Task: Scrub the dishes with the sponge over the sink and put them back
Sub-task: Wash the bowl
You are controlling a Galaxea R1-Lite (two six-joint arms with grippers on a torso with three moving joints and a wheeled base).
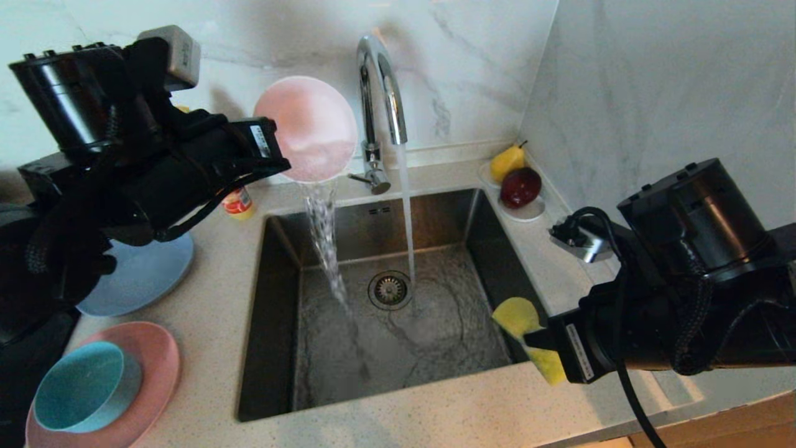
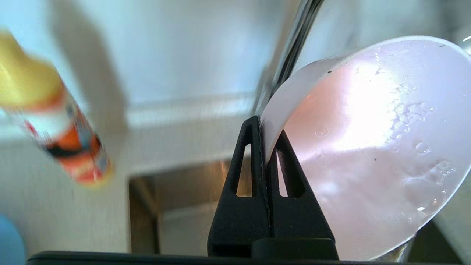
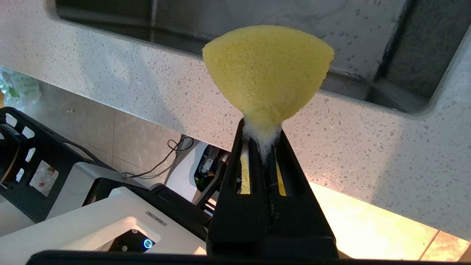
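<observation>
Left end effector (image 1: 281, 163) clamped on pale pink-white bowl (image 1: 309, 129) rim, right end effector (image 1: 535, 342) pinching sponge (image 1: 517, 316)

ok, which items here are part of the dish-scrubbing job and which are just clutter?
Job:
pale pink bowl, held by left gripper, pouring water into sink
sponge in right gripper
blue-grey plate
pink plate
teal bowl

Clutter:
pear
red fruit
bottle

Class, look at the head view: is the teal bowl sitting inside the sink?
No. The teal bowl rests on the pink plate on the counter, left of the sink.
</observation>
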